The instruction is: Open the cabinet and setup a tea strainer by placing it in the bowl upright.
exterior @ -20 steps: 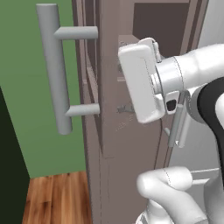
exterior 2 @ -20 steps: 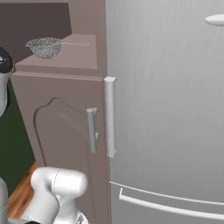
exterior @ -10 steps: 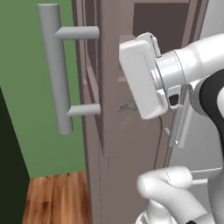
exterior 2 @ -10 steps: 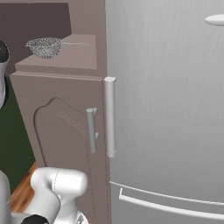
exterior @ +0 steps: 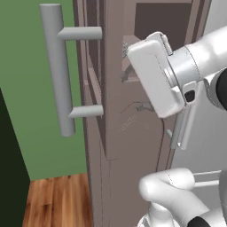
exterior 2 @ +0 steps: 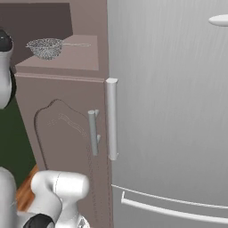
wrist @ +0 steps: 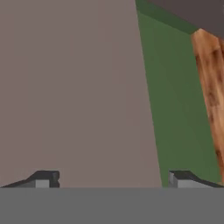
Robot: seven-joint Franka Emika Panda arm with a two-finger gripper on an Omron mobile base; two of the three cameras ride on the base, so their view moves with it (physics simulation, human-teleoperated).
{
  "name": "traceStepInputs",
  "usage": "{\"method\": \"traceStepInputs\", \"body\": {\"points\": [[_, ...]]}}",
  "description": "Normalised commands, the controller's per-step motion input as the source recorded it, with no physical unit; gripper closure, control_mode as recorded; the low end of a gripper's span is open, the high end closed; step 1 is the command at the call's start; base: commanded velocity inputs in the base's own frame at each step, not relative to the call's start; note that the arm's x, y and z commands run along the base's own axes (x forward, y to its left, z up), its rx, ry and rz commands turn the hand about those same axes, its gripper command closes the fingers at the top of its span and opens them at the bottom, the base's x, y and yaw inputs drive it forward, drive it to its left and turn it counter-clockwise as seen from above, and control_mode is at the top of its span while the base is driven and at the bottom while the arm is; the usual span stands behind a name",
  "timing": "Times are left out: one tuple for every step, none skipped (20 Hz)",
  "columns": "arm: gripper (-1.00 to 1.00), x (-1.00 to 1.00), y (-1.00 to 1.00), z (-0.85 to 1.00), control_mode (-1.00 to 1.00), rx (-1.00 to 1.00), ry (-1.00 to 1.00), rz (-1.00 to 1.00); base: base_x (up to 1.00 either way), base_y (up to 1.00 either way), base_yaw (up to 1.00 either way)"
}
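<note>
Reaching past the swung-out brown-mauve cabinet door (exterior: 95, 84), the wide-spread gripper (wrist: 113, 177) should descend squarely over the silvery mesh tea strainer (exterior 2: 45, 47), upper left.

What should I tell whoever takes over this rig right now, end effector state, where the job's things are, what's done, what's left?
End effector: open, empty, facing a flat brown-mauve panel close up.
Cabinet: upper door swung open, its long grey bar handle out to the left.
Tea strainer: sitting on the open shelf inside the cabinet, untouched.
Bowl: I can't place it from these views.
Done: door open.
Left: grasp the strainer, find the bowl, set the strainer upright in it.
</note>
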Motion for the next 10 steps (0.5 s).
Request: {"method": "traceStepInputs", "body": {"points": [[-1.00,0.00,-0.56,0.00,-1.00,-0.16,-0.05,0.00,0.00,0.00,0.00],[-1.00,0.00,-0.69,-0.05,-1.00,-0.15,-0.05,0.00,0.00,0.00,0.00],[-1.00,0.04,-0.73,-0.24,-1.00,-0.15,-0.05,0.00,0.00,0.00,0.00],[-1.00,0.14,-0.76,-0.46,-1.00,-0.13,-0.01,0.00,0.00,0.00,0.00],[-1.00,0.19,-0.76,-0.55,-1.00,-0.13,0.00,0.00,0.00,0.00,0.00],[-1.00,0.10,-0.76,-0.56,-1.00,-0.19,-0.09,0.00,0.00,0.00,0.00],[-1.00,0.03,-0.68,-0.51,-1.00,-0.23,-0.15,0.00,0.00,0.00,0.00],[-1.00,0.00,-0.60,-0.44,-1.00,-0.27,-0.19,0.00,0.00,0.00,0.00],[-1.00,0.00,-0.57,-0.36,-1.00,-0.29,-0.22,0.00,0.00,0.00,0.00],[-1.00,0.11,-0.49,-0.32,-1.00,-0.33,-0.24,0.00,0.00,0.00,0.00]]}}
